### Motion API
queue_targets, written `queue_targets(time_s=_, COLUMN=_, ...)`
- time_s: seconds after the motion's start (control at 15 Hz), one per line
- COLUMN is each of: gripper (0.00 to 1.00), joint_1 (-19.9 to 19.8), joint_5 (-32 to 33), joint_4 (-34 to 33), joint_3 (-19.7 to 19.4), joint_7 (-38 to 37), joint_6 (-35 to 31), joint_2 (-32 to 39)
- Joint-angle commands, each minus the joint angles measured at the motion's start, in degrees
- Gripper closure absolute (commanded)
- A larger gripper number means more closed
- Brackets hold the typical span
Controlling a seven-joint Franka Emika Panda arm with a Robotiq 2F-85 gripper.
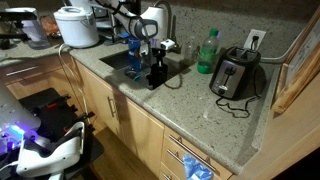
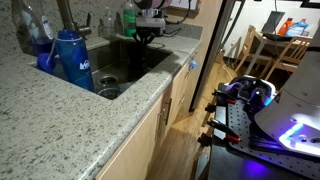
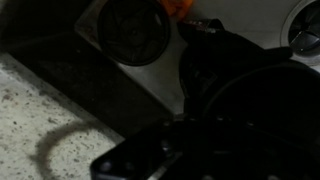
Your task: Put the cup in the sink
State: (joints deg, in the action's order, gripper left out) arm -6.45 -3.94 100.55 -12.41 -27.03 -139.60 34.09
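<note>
My gripper (image 1: 157,62) hangs over the sink (image 1: 120,62) and is shut on a dark cup (image 1: 158,76), which it holds upright. In an exterior view the gripper (image 2: 148,36) is at the far side of the sink basin (image 2: 125,62). In the wrist view the dark cup (image 3: 250,90) fills the right side and hides the fingers. The sink drain (image 3: 135,30) shows beyond it, at the top.
A blue bottle (image 1: 135,52) (image 2: 72,60) stands in the sink. A green bottle (image 1: 207,50) and a toaster (image 1: 236,75) stand on the granite counter (image 1: 195,105). A white rice cooker (image 1: 77,25) sits at the far end. A faucet (image 2: 68,14) rises behind the sink.
</note>
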Motion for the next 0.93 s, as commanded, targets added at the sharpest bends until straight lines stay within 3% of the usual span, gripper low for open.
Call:
queue_targets(time_s=0.0, gripper=0.67, joint_1=-0.9, joint_5=-1.0, joint_4=-1.7, joint_3=0.6, joint_7=2.3, joint_6=1.1, joint_2=0.3)
queue_targets(time_s=0.07, gripper=0.64, joint_1=-0.9, joint_5=-1.0, joint_4=-1.8, joint_3=0.5, joint_7=2.3, joint_6=1.2, joint_2=0.3)
queue_targets(time_s=0.6, gripper=0.03, joint_1=-1.6, joint_5=-1.1, joint_4=-1.7, joint_3=0.4, joint_7=3.4, joint_6=1.7, joint_2=-1.9)
queue_targets(time_s=0.87, gripper=0.0, joint_1=-1.9, joint_5=-0.8, joint_4=1.0, joint_3=-0.4, joint_7=3.1, joint_6=2.6, joint_2=-7.5)
